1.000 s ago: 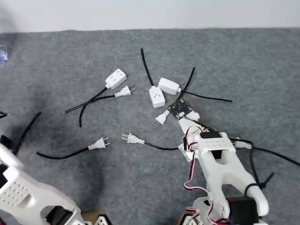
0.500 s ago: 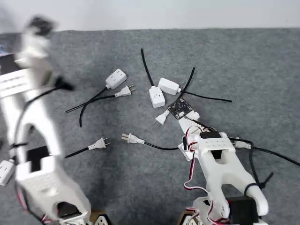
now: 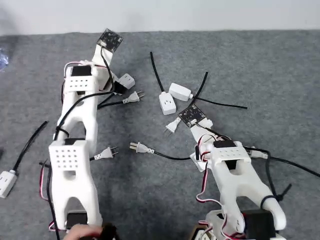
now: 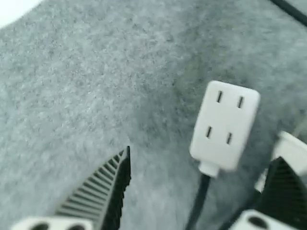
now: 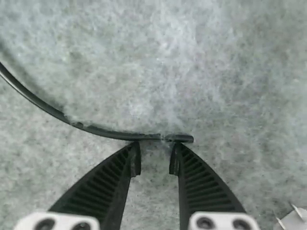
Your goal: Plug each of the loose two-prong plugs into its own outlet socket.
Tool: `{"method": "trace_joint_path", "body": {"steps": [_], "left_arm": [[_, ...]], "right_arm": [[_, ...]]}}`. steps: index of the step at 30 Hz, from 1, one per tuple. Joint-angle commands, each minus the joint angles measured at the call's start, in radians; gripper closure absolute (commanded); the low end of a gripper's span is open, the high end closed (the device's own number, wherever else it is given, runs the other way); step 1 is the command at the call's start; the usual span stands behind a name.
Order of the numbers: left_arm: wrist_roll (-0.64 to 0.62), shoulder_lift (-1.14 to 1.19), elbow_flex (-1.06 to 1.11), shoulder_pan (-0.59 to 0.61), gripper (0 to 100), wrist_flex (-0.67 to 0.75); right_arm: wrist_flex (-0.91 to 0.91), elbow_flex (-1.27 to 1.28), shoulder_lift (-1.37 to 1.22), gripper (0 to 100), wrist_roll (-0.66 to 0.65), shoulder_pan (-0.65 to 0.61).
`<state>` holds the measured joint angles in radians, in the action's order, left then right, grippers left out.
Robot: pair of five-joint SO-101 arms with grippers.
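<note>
Far left on the desk (image 3: 260,65), left jaws gape wide over a white socket (image 4: 224,127); best to close on its sides, slots clear. A plug (image 3: 132,97) lies near. Right jaws, barely parted, sit at a cord (image 5: 96,130) end.

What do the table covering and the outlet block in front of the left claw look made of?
The grey table covering looks like felt or short-pile carpet: fuzzy, matte fibres. The white four-slot outlet block looks like smooth moulded plastic, with rounded edges and a faint sheen.
</note>
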<state>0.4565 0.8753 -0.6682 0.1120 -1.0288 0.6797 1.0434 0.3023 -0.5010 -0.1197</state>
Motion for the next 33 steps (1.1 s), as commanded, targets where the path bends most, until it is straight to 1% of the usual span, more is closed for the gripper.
{"method": "trace_joint_path", "body": {"steps": [1,6,10,13,15,17,19,20,22,24,26,29,33], "left_arm": [[0.003,0.115,-0.196,-0.005,59,0.029],[0.014,0.311,-0.387,-0.011,59,0.026],[0.02,0.44,-0.564,-0.029,59,-0.052],[0.075,0.539,-0.656,-0.063,62,-0.08],[0.146,0.589,-0.702,-0.075,70,-0.084],[0.233,0.621,-0.745,-0.074,82,-0.091],[0.321,0.628,-0.776,-0.068,94,-0.124],[0.371,0.629,-0.783,-0.068,99,-0.14],[0.45,0.629,-0.786,-0.064,98,-0.184],[0.486,0.624,-0.792,-0.064,98,-0.233],[0.493,0.618,-0.852,-0.061,99,-0.288],[0.493,0.583,-1.007,-0.06,99,-0.456],[0.506,0.391,-1.001,-0.031,99,-0.606]], "right_arm": [[-0.021,-0.002,0.001,89.4,0.005,-0.008],[-0.021,-0.002,0.001,89.4,0.005,-0.008],[-0.021,-0.002,0.001,89.4,0.005,-0.008],[-0.022,-0.002,0.001,89.4,0.005,-0.008],[-0.021,-0.002,0.001,89.4,0.005,-0.008],[-0.021,-0.002,0.001,89.4,0.005,-0.008],[-0.021,-0.002,0.001,89.4,0.005,-0.008],[-0.021,-0.002,0.001,89.4,0.005,-0.008],[-0.021,-0.002,0.001,89.4,0.005,-0.008],[-0.021,-0.002,0.001,89.4,0.005,-0.008],[-0.021,-0.002,0.001,89.4,0.005,-0.008],[-0.021,-0.002,0.001,89.4,0.005,-0.008],[-0.021,-0.002,0.001,89.4,0.005,-0.008]]}}
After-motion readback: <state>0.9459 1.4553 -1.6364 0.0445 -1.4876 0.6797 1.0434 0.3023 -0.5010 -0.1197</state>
